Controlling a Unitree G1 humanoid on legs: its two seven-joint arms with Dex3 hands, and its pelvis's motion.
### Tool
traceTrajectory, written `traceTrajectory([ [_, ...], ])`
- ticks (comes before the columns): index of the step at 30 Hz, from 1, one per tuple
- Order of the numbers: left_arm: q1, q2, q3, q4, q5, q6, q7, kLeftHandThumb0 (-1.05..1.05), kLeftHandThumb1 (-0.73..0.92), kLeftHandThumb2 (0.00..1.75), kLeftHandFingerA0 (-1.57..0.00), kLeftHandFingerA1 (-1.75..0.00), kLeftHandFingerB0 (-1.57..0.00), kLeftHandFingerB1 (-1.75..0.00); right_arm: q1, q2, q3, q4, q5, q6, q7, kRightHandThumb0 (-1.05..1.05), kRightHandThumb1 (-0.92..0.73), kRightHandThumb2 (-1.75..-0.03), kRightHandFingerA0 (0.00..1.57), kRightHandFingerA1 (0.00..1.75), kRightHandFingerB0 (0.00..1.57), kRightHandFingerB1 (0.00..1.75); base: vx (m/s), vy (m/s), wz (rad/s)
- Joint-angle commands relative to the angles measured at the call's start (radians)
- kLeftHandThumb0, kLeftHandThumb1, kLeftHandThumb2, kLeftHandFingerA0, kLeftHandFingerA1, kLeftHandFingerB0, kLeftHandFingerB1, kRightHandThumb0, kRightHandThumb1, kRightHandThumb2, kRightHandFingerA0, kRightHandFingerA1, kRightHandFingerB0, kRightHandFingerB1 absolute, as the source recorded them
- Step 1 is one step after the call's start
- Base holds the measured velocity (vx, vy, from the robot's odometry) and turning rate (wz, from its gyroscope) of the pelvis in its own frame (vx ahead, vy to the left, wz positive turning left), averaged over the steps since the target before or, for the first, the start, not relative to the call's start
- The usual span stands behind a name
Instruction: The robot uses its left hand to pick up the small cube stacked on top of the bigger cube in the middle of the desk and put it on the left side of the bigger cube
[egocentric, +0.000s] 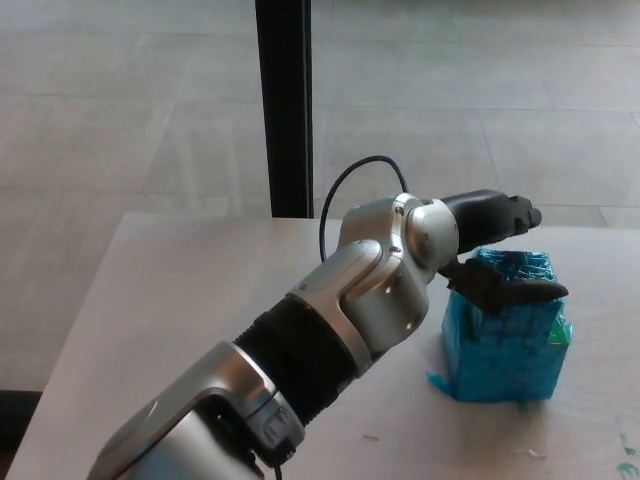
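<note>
Head view. A pale, matte desk top (150, 300) carries a large cube of turquoise lattice plastic (500, 355) toward its right side. On top of it sits a smaller cube of the same turquoise lattice plastic (515, 268), its edges roughly square with those of the big one; being a cube, it shows no long axis, and its upper face points up. The silver-and-black left arm (350, 310) crosses the picture from lower left to upper right. Its black left hand (490, 250) brackets the small cube: two upper fingers (500, 208) reach past its far side, while the thumb (510, 292) lies across its near face, at its upper edge. The digits are spread around the cube; whether they press on it cannot be made out. The thumb covers only the top strip of the small cube's front, and the wrist hides its left edge. A black vertical post (285, 105) stands behind the desk, with a thin black cable (345, 185) looping at the wrist.
</note>
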Motion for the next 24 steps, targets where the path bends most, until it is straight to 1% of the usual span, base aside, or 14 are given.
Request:
traceTrajectory([
  [1, 0.031, -0.008, -0.012, -0.015, 0.005, 0.017, -0.03, -1.05, 0.83, 0.7, 0.0, -0.46, 0.0, 0.0, -0.012, -0.03, 0.001, 0.003, -0.001, 0.011, 0.022, -0.59, -0.36, -0.76, 0.91, 0.87, 0.71, 0.65, 0.0, 0.0, 0.0],
  [2, 0.034, -0.01, -0.018, -0.016, 0.008, 0.027, -0.038, -1.05, 0.82, 0.71, 0.0, -0.45, 0.0, 0.0, -0.018, -0.031, 0.002, 0.01, -0.003, 0.011, 0.023, -0.6, -0.27, -0.89, 0.9, 0.89, 0.69, 0.71, 0.0, 0.0, 0.0],
  [4, 0.044, -0.013, -0.025, -0.02, 0.014, 0.038, -0.037, -1.05, 0.81, 0.65, -0.04, -0.48, 0.0, 0.0, -0.023, -0.035, 0.004, 0.015, -0.005, 0.006, 0.027, -0.59, -0.28, -0.9, 0.9, 0.89, 0.68, 0.71, 0.0, 0.0, 0.0],
  [6, 0.069, -0.015, -0.035, -0.026, 0.019, 0.037, -0.03, -1.05, 0.79, 0.68, -0.3, -0.6, 0.0, 0.0, -0.015, -0.035, 0.002, 0.002, -0.002, 0.002, 0.026, -0.58, -0.37, -0.75, 0.95, 0.88, 0.72, 0.65, 0.0, 0.0, 0.0],
  [7, 0.078, -0.012, -0.05, -0.028, 0.03, 0.027, -0.024, -1.05, 0.79, 0.68, -0.23, -0.61, 0.0, 0.0, -0.019, -0.033, 0.005, 0.008, -0.006, 0.001, 0.021, -0.59, -0.38, -0.74, 0.94, 0.88, 0.72, 0.64, 0.0, 0.0, 0.0],
  [8, 0.083, -0.007, -0.08, -0.015, 0.052, -0.012, -0.011, -1.05, 0.62, 1.15, -0.12, -0.46, 0.0, -0.08, -0.024, -0.031, 0.011, 0.008, -0.015, 0.008, 0.01, -0.6, -0.38, -0.75, 0.93, 0.87, 0.71, 0.64, 0.0, 0.0, 0.0],
  [9, 0.09, -0.01, -0.097, -0.007, 0.066, -0.028, 0.006, -1.05, 0.6, 1.13, 0.0, -0.38, 0.0, -0.11, -0.025, -0.031, 0.015, 0.005, -0.02, 0.012, 0.006, -0.59, -0.38, -0.75, 0.95, 0.88, 0.7, 0.64, 0.0, 0.0, 0.0],
  [14, 0.108, -0.046, -0.201, 0.027, 0.154, -0.071, 0.122, -1.0, 0.54, 1.02, 0.0, -0.22, -0.02, -0.16, -0.021, -0.023, 0.001, 0.002, -0.001, 0.017, 0.005, -0.57, -0.36, -0.76, 0.98, 0.9, 0.73, 0.66, 0.0, 0.0, 0.0],
  [16, 0.135, -0.052, -0.234, 0.047, 0.204, -0.135, 0.254, -0.86, 0.44, 0.86, -0.02, -0.5, -0.08, -0.46, -0.012, -0.02, -0.004, -0.001, 0.004, -0.004, 0.0, -0.55, -0.36, -0.78, 0.95, 0.89, 0.74, 0.65, 0.0, 0.0, 0.0],
  [17, 0.166, -0.058, -0.236, 0.058, 0.22, -0.186, 0.358, -0.76, 0.34, 0.76, -0.16, -0.73, -0.17, -0.5, -0.009, -0.02, -0.008, 0.0, 0.008, -0.017, 0.001, -0.55, -0.34, -0.8, 0.97, 0.9, 0.74, 0.66, 0.0, 0.0, 0.0],
  [18, 0.191, -0.059, -0.247, 0.064, 0.24, -0.218, 0.441, -0.66, 0.45, 0.5, -0.16, -1.04, -0.27, -0.47, -0.01, -0.02, -0.006, 0.008, 0.005, -0.02, -0.002, -0.54, -0.34, -0.8, 0.98, 0.92, 0.74, 0.65, 0.0, 0.0, 0.0],
  [19, 0.199, -0.058, -0.263, 0.069, 0.259, -0.226, 0.478, -0.66, 0.45, 0.5, -0.16, -1.04, -0.27, -0.47, -0.008, -0.019, -0.006, 0.013, 0.004, -0.026, -0.004, -0.54, -0.34, -0.8, 0.98, 0.92, 0.74, 0.65, 0.0, 0.0, 0.0],
  [22, 0.227, -0.066, -0.297, 0.135, 0.306, -0.304, 0.669, -0.15, 0.55, 0.65, -0.24, -1.45, -0.39, -0.75, -0.011, -0.022, -0.002, -0.002, 0.001, 0.005, 0.003, -0.51, -0.33, -0.83, 0.96, 0.94, 0.72, 0.66, 0.0, 0.0, 0.0],
  [24, 0.25, -0.063, -0.322, 0.16, 0.329, -0.319, 0.74, -0.13, 0.56, 0.63, -0.26, -1.51, -0.36, -0.84, 0.004, -0.011, 0.003, -0.019, 0.001, 0.011, 0.003, -0.52, -0.26, -0.94, 0.97, 0.97, 0.69, 0.74, 0.0, 0.0, 0.0],
])
